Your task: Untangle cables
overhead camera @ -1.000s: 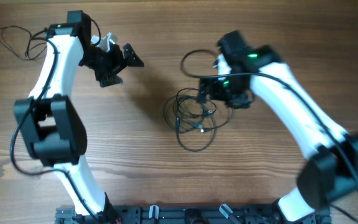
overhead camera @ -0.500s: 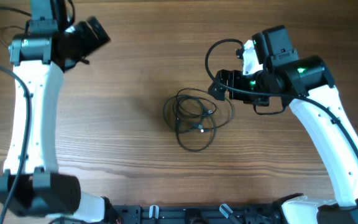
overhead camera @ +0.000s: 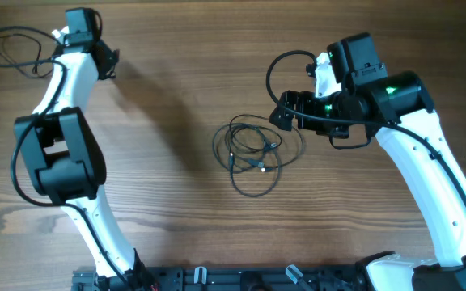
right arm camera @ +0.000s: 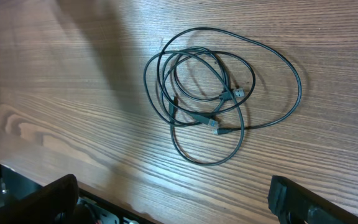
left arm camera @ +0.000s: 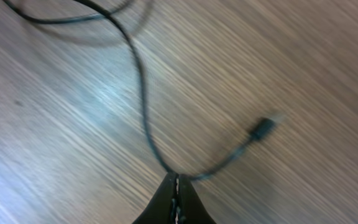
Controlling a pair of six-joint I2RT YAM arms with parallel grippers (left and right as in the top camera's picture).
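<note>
Nearest the arm bases, the tangle of cables [overhead camera: 253, 153] lies in the middle of the tabletop [overhead camera: 160, 186] as a few overlapping loops. Two of its small plugs [right arm camera: 241, 92] sit inside the loops. Just beyond it, to the right, the right end effector [right arm camera: 180, 202] hovers with its fingers spread wide and empty, near the tangle but not touching it.

At the far left corner, the left end effector [left arm camera: 177, 183] is pressed together on a single cable [left arm camera: 143, 118]. This cable lies well apart from the rest, and its plug [left arm camera: 263, 129] rests on the wood.

The step in hand looks like parking this freed cord. It probably goes best if the left arm lays the cord flat before letting go, keeping it clear of the centre. The right arm would then do well to take an outer loop or a plug end rather than the crossing in the middle. A slow lift would let the other loops slide off instead of dragging along.
</note>
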